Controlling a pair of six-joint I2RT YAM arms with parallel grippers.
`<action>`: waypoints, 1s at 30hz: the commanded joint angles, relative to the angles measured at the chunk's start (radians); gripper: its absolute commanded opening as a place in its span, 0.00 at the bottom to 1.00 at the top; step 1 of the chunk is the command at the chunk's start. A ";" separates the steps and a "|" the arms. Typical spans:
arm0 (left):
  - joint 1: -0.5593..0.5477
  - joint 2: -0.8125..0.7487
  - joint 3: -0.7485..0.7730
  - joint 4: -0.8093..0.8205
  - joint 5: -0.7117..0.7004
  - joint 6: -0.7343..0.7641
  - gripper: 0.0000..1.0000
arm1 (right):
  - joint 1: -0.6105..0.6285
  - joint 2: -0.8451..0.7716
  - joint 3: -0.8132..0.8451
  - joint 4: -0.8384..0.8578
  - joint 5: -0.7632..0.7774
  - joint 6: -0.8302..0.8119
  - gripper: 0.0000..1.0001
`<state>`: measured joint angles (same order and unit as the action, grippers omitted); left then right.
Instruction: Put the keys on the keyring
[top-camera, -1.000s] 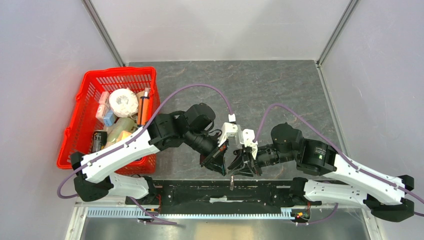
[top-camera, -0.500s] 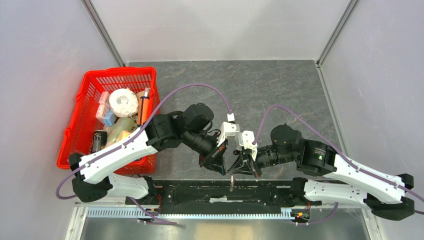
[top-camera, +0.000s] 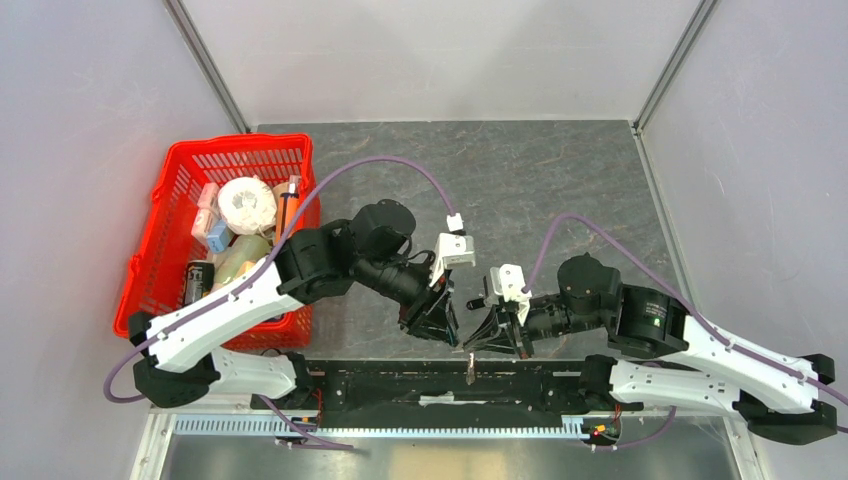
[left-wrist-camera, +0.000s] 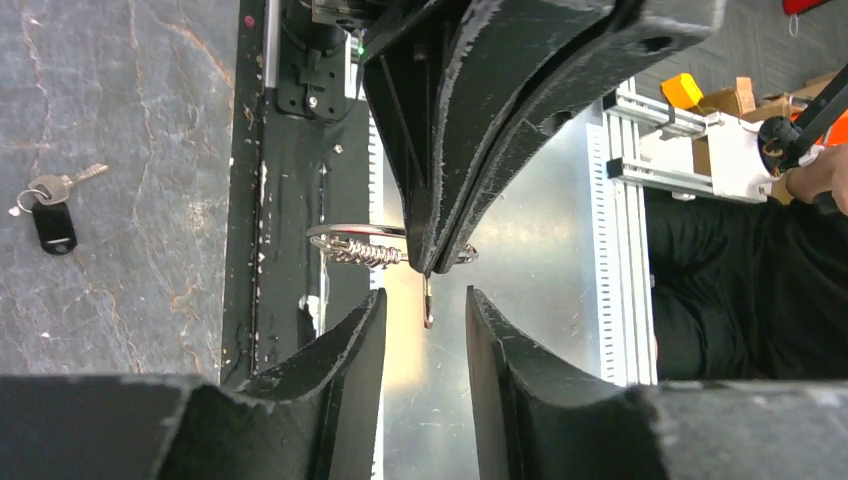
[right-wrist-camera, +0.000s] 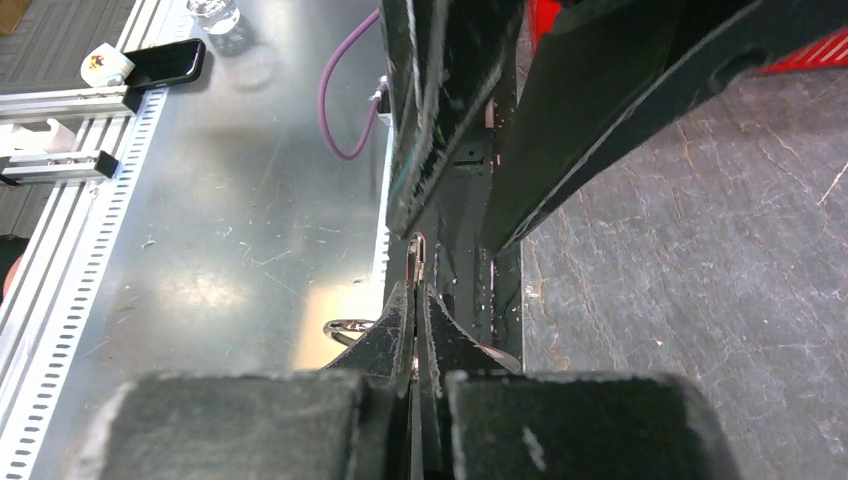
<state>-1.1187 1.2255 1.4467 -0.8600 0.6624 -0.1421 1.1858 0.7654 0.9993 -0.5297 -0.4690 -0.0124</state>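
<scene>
left pincer (left-wrist-camera: 424, 296): fingers parted with nothing in them; its tips stand either side of the hanging key (left-wrist-camera: 428, 305) without touching it.
right pincer (right-wrist-camera: 413, 292): fingers pressed together on the keyring (left-wrist-camera: 350, 232), tips facing the left pincer's tips.
keyring: clamped at the right pincer's tips, with its wire showing on both sides of the fingers.
hanging key: silvery, dangling from the ring down into the left pincer's gap.
loose key: a silvery key (left-wrist-camera: 62, 183) and a black fob, joined by a small ring, lie on the worktop (left-wrist-camera: 130, 120), well apart from both pincers.
red basket (top-camera: 240, 141): beyond the left arm, well apart from the left pincer. It holds a white tape roll (top-camera: 246, 203), a black cylinder (top-camera: 198, 281), a blue packet (top-camera: 217, 237) and other small packs too small to tell.
</scene>
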 joint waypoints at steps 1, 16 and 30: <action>-0.001 -0.051 0.038 0.083 -0.031 -0.025 0.45 | 0.006 -0.025 -0.002 0.020 0.021 0.038 0.00; -0.001 -0.184 -0.160 0.346 -0.275 -0.199 0.49 | 0.006 -0.095 0.034 0.099 0.264 0.124 0.00; -0.002 -0.295 -0.331 0.615 -0.414 -0.331 0.45 | 0.006 -0.106 0.086 0.184 0.440 0.139 0.00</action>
<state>-1.1187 0.9833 1.1423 -0.3885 0.3046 -0.4091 1.1877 0.6769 1.0374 -0.4446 -0.0978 0.1089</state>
